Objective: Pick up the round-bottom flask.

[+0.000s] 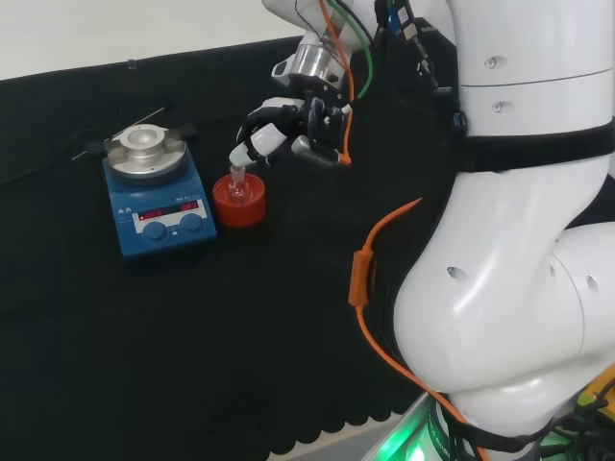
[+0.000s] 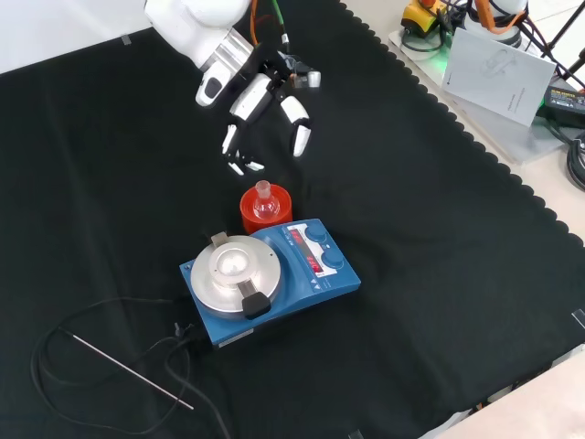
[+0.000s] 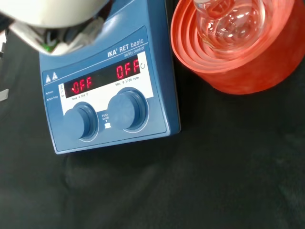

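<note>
Just below the hand, whose relaxed fingers grasp nothing, the round-bottom flask sits in its red stand.

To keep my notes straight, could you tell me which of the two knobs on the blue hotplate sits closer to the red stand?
The knob below the second red readout; the other knob sits toward the hotplate's far side from the red stand.

Blue stirrer, just beside the flask, carries all the close lettering.
- Front panel: a white line of print along the stirrer's upper edge.
- Two red lit displays below that line, with small dark captions under each.
- Two white warning triangles at the panel's corner.
- A tiny white label between the stirrer's two knobs.

Wording not copied out.

White sheet, well apart from the stirrer: faint print, too small to read.
</note>
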### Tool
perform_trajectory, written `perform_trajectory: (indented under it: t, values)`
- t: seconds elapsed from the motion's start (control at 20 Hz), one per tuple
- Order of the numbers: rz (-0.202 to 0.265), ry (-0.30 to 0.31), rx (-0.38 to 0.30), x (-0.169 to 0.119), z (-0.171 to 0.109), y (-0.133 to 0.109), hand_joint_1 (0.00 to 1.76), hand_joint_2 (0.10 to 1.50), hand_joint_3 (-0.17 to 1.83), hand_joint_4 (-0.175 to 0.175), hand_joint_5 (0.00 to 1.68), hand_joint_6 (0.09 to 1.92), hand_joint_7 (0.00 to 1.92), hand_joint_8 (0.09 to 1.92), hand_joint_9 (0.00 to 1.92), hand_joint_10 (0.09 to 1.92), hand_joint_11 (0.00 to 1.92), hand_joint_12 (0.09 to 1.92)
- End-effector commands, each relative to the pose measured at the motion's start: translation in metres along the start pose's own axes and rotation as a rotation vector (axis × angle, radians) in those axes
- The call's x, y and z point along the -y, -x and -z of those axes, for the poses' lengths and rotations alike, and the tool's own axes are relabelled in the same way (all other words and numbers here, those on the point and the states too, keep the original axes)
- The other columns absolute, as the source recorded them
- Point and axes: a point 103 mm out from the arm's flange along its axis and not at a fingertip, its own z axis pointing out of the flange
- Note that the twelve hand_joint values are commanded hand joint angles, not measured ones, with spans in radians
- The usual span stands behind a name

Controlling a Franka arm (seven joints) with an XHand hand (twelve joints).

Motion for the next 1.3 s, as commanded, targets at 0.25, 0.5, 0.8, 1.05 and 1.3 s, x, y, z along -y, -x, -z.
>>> perform_trajectory:
  t: [0.25, 0.5, 0.8, 1.05, 1.3]
  values:
    - [0.017, -0.033, 0.049, -0.016, -0.004, 0.004, 0.9, 0.35, 0.91, -0.175, 0.23, 1.08, 0.57, 1.06, 0.59, 0.97, 0.49, 1.43]
    - [0.017, -0.032, 0.1, -0.019, 0.011, 0.007, 0.9, 0.35, 0.9, -0.175, 0.22, 1.07, 0.54, 1.04, 0.55, 0.95, 0.47, 1.43]
    - [0.029, -0.022, 0.131, -0.025, 0.024, 0.003, 0.9, 0.35, 0.9, -0.175, 0.21, 1.06, 0.49, 1.04, 0.5, 0.96, 0.45, 1.43]
    - [0.033, -0.021, 0.137, -0.032, 0.024, 0.003, 0.9, 0.35, 0.9, -0.175, 0.21, 1.05, 0.48, 1.04, 0.49, 0.96, 0.44, 1.44]
    - [0.031, -0.023, 0.179, -0.041, 0.016, 0.002, 0.89, 0.35, 0.9, -0.174, 0.2, 1.05, 0.47, 1.04, 0.48, 0.96, 0.43, 1.44]
